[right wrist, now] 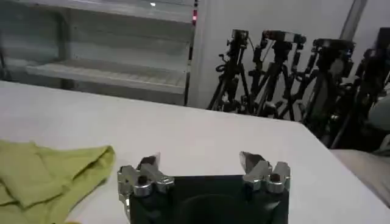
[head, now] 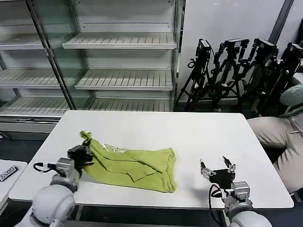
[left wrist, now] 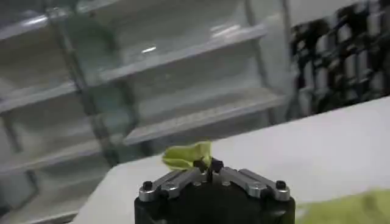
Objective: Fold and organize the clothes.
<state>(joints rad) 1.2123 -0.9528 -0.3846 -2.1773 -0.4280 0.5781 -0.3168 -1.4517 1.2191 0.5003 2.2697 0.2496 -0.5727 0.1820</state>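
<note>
**A:** While the shirt (head: 135,164) lies crumpled on the white counter (head: 189,132), what is the left tool doing?

**B:** Left tool (head: 85,150) is at the shirt's left end, near the counter's front-left corner. Its fingers are pinched together on a bit of the fabric, and a tuft of yellow-green cloth sticks up just past the fingertips. Left wrist view confirms it: jaws closed, a fold of the shirt (left wrist: 187,156) bunched between the tips.

**A:** Shirt state?

**B:** Loosely bunched, not flat. It runs from the left tool toward the counter's middle, front half. Layers overlap, and the right edge curls near the front rim. Can't tell where the collar or sleeves are.

**A:** Right tool?

**B:** Right tool (head: 217,166) is over the front-right part of the counter, well apart from the shirt's right edge. Fingers spread wide, nothing between them. Right wrist view shows the same: both fingertips (right wrist: 251,161) apart, bare counter beyond, the shirt's edge (right wrist: 55,173) off to one side.

**A:** Background?

**B:** Shelving (head: 118,56) behind the counter, tripods (head: 236,71) by the wall.
</note>
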